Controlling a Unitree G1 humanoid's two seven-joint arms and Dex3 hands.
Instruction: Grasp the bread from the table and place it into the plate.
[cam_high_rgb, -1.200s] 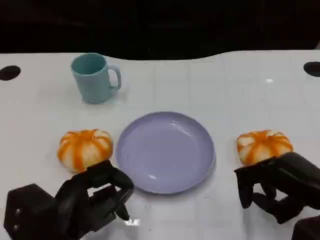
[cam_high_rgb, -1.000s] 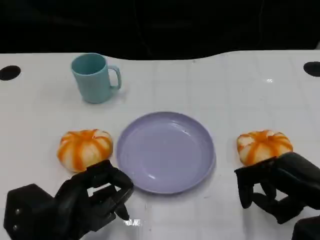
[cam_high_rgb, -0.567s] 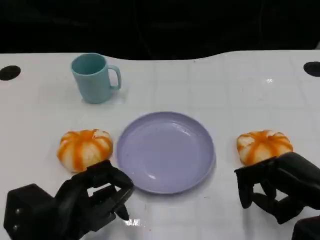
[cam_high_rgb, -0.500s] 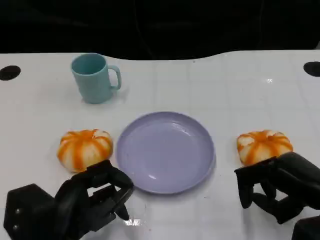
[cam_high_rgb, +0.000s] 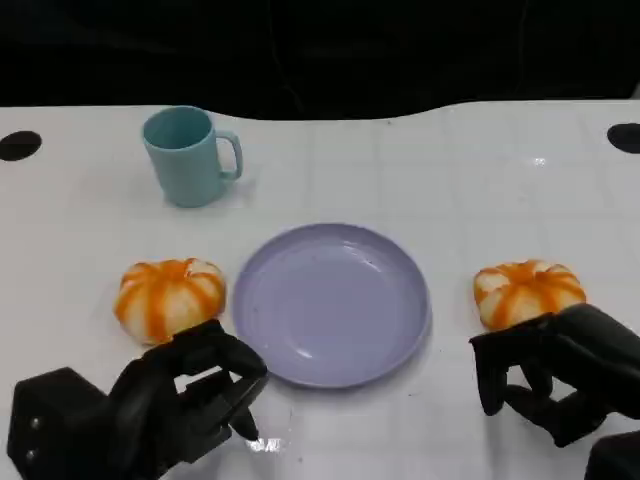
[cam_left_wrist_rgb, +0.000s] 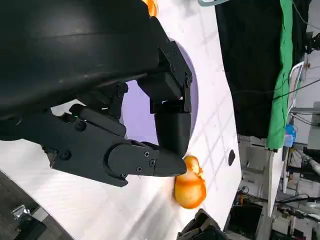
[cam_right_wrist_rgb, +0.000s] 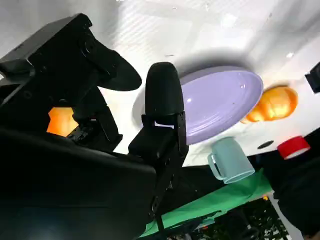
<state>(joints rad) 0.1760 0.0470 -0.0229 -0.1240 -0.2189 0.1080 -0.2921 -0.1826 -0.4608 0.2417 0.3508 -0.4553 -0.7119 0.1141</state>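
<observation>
Beside the plate (cam_high_rgb: 331, 303) rim, two breads, hands just short.

Plate (cam_high_rgb: 330, 300) smooth, glossy lilac; table (cam_high_rgb: 480, 180) glossy white; mug (cam_high_rgb: 187, 155) matt teal; hands matt black plastic.

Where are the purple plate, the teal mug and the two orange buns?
Purple plate (cam_high_rgb: 400, 262), head view, bare rim.
Teal mug (cam_high_rgb: 182, 160), head view, body.
Left bun (cam_high_rgb: 168, 297), head view, top.
Right bun (cam_high_rgb: 525, 289), head view, top.
</observation>
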